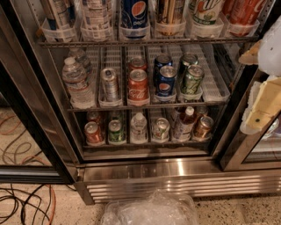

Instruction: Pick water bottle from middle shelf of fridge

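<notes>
The hand [262, 94] is positioned at the 3 o'clock edge of the camera view and is partly cut off there. Its white and cream housing extends toward 9 o'clock.

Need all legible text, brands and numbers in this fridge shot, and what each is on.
"pepsi": blue can, top rack.
"Coca-Cola", script only partly legible: red can, front of the middle shelf.
water bottle label: too blurred to read.
green can: too blurred to read.
Other labels: too small or blurred.
gripper, at the right edge outside the shelves: no text.
</notes>
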`<state>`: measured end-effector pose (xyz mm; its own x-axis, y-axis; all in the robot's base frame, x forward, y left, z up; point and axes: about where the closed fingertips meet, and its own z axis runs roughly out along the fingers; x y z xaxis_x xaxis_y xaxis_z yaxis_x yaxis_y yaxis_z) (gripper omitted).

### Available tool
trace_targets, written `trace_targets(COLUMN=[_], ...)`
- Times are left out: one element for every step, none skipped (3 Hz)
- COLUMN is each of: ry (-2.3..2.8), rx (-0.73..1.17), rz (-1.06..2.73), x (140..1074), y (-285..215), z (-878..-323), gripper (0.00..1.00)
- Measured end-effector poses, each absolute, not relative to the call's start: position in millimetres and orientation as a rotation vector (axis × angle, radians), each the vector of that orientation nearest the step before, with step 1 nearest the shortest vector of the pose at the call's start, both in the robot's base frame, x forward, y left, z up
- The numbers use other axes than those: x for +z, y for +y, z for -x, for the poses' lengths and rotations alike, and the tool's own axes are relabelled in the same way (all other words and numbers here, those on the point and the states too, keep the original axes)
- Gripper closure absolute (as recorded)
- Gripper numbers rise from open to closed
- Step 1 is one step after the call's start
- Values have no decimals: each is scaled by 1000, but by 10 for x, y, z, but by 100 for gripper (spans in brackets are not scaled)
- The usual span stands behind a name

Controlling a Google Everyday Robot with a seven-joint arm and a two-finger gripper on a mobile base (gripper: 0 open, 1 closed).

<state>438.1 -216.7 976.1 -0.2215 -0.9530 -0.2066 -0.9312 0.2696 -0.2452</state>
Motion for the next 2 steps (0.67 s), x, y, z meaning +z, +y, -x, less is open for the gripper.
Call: trace_targets(ry=[2232,2230], rx=[-98,-75], rz=[1725,1675], x=[9761,9749], y=[-2166,-2028], z=[-4381,-4397], gripper=[0,0])
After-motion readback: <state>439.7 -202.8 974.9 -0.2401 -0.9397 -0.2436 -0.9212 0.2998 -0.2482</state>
